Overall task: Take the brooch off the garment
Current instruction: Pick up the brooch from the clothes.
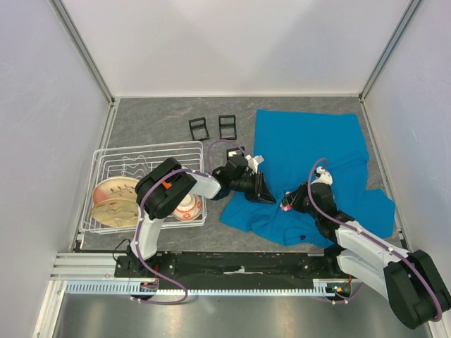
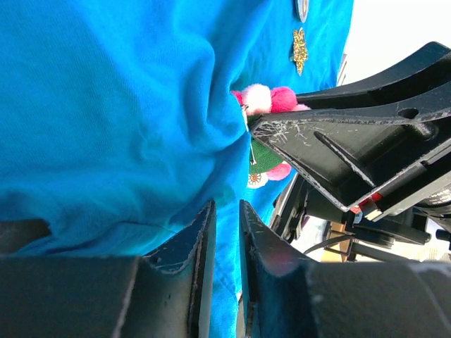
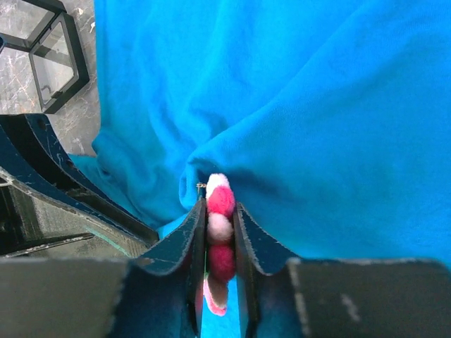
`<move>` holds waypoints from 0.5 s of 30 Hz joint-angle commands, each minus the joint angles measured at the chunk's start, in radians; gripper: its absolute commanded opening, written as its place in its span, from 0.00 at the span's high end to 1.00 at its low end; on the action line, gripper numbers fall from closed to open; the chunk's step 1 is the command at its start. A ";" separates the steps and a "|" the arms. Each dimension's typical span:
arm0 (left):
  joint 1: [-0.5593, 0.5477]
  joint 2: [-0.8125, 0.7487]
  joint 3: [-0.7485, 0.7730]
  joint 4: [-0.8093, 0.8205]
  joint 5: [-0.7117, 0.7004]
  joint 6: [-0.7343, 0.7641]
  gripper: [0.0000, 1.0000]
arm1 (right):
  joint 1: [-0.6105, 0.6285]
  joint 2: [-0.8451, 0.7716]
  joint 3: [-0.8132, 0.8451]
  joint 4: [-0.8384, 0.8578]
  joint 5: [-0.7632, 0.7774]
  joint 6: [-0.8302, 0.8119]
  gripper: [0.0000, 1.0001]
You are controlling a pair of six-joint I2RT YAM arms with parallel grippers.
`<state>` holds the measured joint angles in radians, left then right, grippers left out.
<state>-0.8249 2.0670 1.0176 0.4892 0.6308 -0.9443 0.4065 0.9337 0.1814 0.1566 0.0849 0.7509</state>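
The teal-blue garment [image 1: 310, 151] lies crumpled on the right half of the table. The brooch [image 1: 285, 206], a row of pink and white pompoms with a green part, sits on its near left fold. My right gripper [image 3: 218, 205] is shut on the brooch [image 3: 220, 229], pompoms squeezed between the jaws. My left gripper [image 2: 225, 208] is slightly open at a fold of the garment [image 2: 106, 105] just beside the brooch [image 2: 271, 100]. In the top view the left gripper [image 1: 264, 191] and right gripper [image 1: 290, 204] stand close together.
A white wire dish rack [image 1: 141, 148] with bowls and plates stands at the left. Two small black frames [image 1: 211, 127] stand behind the left gripper, also in the right wrist view [image 3: 49, 60]. A gold brooch [image 2: 300, 49] is pinned farther up the garment. Walls enclose the table.
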 commanded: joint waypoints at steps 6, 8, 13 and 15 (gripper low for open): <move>-0.002 -0.027 0.052 -0.015 0.047 -0.013 0.68 | -0.003 -0.009 -0.003 0.098 -0.011 -0.035 0.86; 0.000 -0.030 0.062 -0.021 0.046 -0.013 0.68 | -0.002 -0.006 -0.003 0.116 -0.016 -0.035 0.88; 0.000 -0.035 0.136 -0.147 0.010 0.038 0.73 | -0.003 -0.003 -0.003 0.123 -0.008 -0.035 1.00; 0.000 -0.027 0.174 -0.178 0.009 0.055 0.74 | -0.005 -0.004 -0.005 0.127 -0.007 -0.039 1.00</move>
<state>-0.8249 2.0666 1.1034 0.3874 0.6346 -0.9398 0.4065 0.9329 0.1799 0.2264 0.0757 0.7280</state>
